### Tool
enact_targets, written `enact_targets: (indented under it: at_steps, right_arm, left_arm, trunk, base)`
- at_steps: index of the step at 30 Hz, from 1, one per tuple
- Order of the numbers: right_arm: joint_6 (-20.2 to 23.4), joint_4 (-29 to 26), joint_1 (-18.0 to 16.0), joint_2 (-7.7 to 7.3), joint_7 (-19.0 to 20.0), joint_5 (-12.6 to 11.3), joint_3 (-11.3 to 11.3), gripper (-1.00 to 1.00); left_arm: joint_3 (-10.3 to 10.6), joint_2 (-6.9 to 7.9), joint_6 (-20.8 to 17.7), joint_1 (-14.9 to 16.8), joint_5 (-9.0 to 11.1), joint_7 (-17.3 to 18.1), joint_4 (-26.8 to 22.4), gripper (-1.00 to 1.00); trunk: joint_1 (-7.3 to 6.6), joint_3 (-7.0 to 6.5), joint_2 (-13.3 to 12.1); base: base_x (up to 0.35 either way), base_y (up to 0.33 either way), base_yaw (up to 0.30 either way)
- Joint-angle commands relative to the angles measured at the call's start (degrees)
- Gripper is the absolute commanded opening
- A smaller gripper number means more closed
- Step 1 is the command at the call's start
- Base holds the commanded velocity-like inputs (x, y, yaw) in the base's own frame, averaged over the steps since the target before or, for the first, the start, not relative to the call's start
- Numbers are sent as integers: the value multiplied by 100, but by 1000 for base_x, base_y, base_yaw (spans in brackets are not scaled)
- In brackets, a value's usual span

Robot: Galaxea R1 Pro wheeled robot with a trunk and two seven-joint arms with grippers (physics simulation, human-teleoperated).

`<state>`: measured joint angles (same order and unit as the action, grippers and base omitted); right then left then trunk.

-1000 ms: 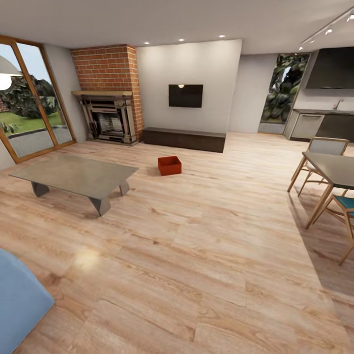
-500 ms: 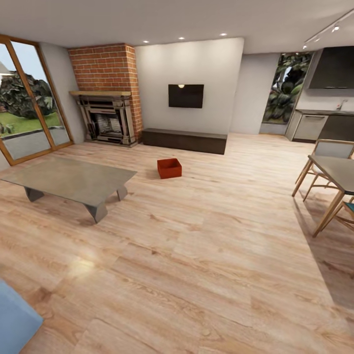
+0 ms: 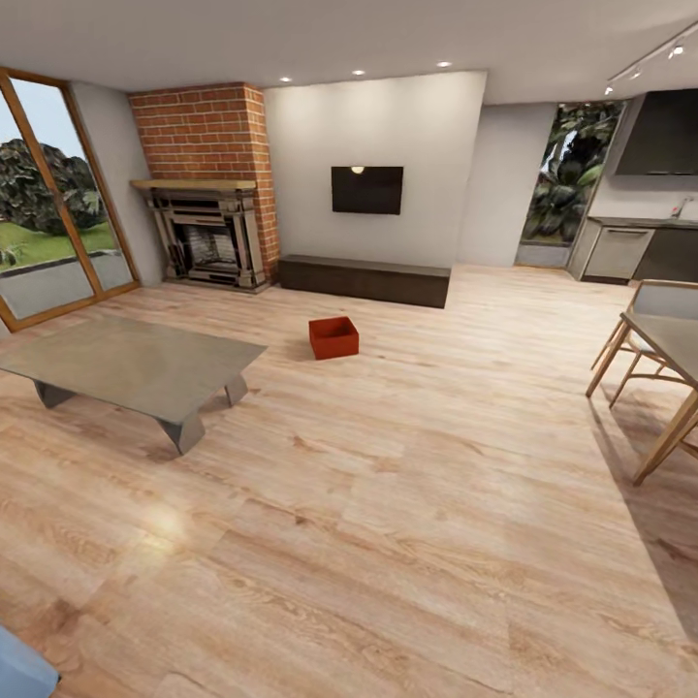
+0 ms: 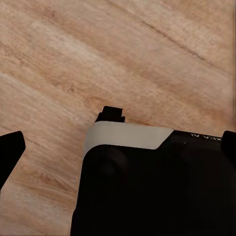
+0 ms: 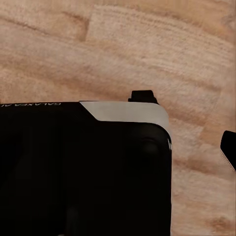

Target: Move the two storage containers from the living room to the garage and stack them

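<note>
Red-orange storage container (image 3: pixel 333 336) sits at my twelve o'clock, right of the grey low table (image 3: pixel 136 361). I'd drive straight up to it. Gripper states: both open.

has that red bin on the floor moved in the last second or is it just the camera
No. The red bin keeps its spot on the wood floor between the grey table and the dark bench; the whole view shifted, so the camera moved.

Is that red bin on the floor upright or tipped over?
Upright: the red bin sits flat on the wood floor, its open top facing up.
</note>
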<state>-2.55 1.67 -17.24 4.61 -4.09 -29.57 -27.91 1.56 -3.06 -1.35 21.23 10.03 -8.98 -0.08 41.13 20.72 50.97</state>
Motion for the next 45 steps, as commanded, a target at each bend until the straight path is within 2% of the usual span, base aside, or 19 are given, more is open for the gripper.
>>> enact_targets:
  at_steps: [1,45]
  right_arm:
    - [-26,18,-7,5,-6,-50,-47,100]
    - [-26,18,-5,5,-9,-49,-47,100]
  left_arm:
    - [20,-3,-14,4,43,-18,-1,100]
    - [20,-19,-14,4,43,-16,-1,100]
  trunk:
    - [4,6,4]
    - [4,6,4]
  base:
    - [323,0,0]
    - [323,0,0]
